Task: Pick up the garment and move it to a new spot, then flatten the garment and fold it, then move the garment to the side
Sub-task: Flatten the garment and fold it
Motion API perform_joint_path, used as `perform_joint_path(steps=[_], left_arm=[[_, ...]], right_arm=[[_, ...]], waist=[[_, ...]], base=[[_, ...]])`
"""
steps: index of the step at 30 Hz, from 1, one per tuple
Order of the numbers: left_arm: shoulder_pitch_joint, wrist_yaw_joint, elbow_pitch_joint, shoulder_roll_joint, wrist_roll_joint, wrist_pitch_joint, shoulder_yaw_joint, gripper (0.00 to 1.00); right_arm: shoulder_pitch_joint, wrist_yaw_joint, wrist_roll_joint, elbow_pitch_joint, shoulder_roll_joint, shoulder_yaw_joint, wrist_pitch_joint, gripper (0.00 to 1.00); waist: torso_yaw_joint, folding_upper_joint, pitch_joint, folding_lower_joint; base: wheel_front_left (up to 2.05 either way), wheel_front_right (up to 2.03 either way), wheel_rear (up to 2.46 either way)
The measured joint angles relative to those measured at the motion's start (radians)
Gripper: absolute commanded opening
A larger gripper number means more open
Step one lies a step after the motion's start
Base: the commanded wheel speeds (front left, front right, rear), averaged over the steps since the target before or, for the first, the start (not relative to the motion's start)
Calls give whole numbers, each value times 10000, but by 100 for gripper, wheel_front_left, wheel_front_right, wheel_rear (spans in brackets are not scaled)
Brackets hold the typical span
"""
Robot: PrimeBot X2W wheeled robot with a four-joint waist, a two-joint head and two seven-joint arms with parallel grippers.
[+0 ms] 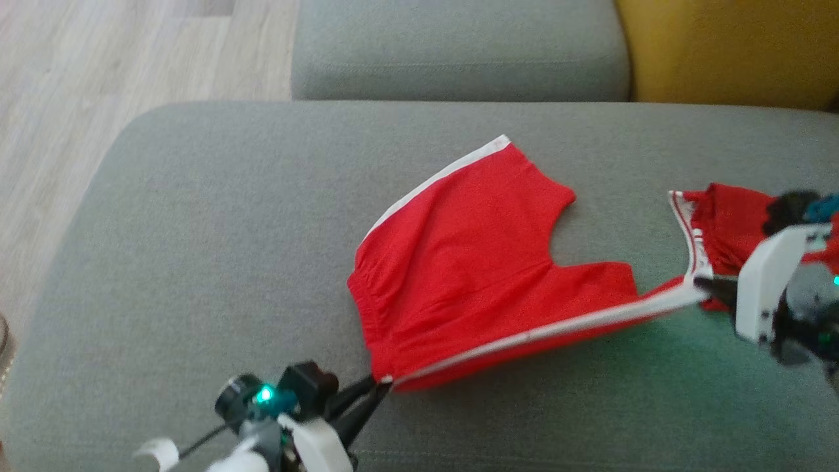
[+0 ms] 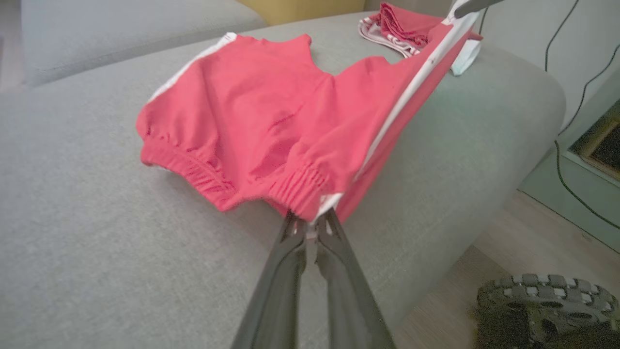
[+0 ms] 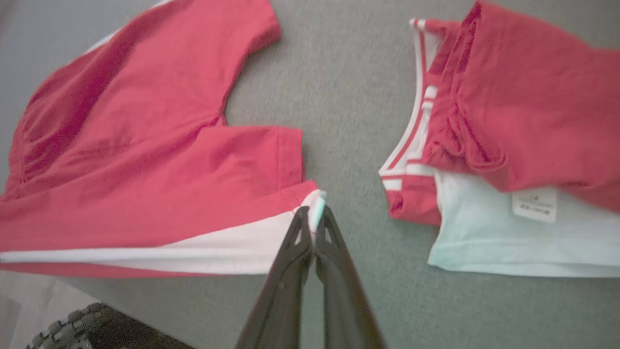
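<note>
A grey sofa cushion (image 1: 196, 262) carries a pair of red shorts (image 1: 472, 262), spread near its middle, with the white-striped near edge lifted and pulled taut. A folded red-and-white garment (image 1: 727, 223) lies just to their right. The left tool (image 1: 381, 387) is clenched on the waistband corner, the right tool (image 1: 702, 284) on the leg-hem corner.

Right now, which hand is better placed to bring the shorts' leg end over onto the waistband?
Right, probably. The right hand is shut on the leg-hem corner of the red shorts; the left hand pinches their waistband corner, a natural anchor.
</note>
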Motion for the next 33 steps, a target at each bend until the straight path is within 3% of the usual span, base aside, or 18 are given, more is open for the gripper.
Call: perform_joint_path(steps=[7,15,25,33], left_arm=[[-1152,130,-405,-56,84,165,153,0],[-2272,67,-90,-552,130,-109,328,0],[-4118,-228,1542,-1448,219,-832,466,0],[-5154,-407,2847,-2102,217,-1237,506,0]], right_arm=[[-1546,0,-1162,307,936,-1785,633,0],[-3802,0,-2924,1496,2159,-3160,1005,0],[-5844,0,-4987,2801,2754,-3649,345,0],[-6709,0,-5346,3496,2974,-3532,-915,0]], waist=[[427,0,696,0],[946,0,1838,2],[1743,-1,3257,3],[2070,-1,4101,4]], base=[[0,0,0],[0,0,0],[0,0,0],[0,0,0]])
